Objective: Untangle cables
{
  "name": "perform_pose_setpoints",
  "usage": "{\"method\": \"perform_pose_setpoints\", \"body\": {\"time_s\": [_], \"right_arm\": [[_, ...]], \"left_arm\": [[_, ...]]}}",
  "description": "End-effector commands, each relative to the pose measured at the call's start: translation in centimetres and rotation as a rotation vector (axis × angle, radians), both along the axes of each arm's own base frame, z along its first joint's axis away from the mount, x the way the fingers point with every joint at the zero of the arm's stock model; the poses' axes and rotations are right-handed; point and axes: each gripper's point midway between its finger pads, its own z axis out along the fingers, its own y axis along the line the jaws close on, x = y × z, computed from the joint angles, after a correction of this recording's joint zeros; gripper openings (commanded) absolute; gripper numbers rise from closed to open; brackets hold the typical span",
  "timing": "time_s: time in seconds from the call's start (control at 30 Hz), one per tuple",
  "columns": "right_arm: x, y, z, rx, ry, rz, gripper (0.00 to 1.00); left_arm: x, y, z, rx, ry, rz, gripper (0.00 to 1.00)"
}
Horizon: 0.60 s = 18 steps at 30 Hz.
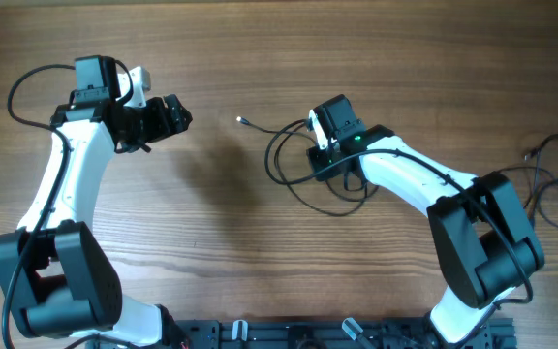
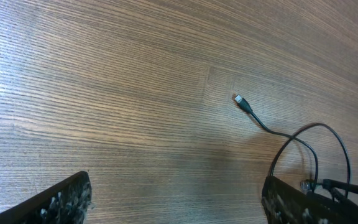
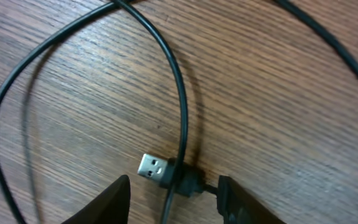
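A thin black cable (image 1: 294, 155) lies in loose loops at mid-table, with a small plug end (image 1: 240, 120) pointing left. My right gripper (image 1: 320, 155) hovers low over these loops. In the right wrist view its jaws (image 3: 174, 183) stand apart around a silver USB plug (image 3: 153, 168) that rests on the wood, and a strand of cable (image 3: 180, 106) crosses over the plug's black body. My left gripper (image 1: 180, 114) is open and empty, off to the left of the cable. The left wrist view shows the small plug (image 2: 240, 101) and a loop (image 2: 319, 134) ahead of its fingertips (image 2: 70, 198).
A second bunch of thin black cables (image 1: 555, 179) lies at the table's far right edge, beside the right arm's base (image 1: 482, 242). The left arm's base (image 1: 194, 333) stands at the front left. A black rail (image 1: 308, 334) runs along the front edge.
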Motion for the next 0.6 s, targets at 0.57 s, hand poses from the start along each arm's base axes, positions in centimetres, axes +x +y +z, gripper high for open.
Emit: {"method": "perform_pose_setpoints", "body": {"time_s": [0.57], "right_arm": [[-1.0, -0.7, -2.6, -0.064, 0.033, 0.282, 0.54]], "left_arm": [[-0.1, -0.7, 1.0, -0.028, -0.037, -0.039, 0.89]]}}
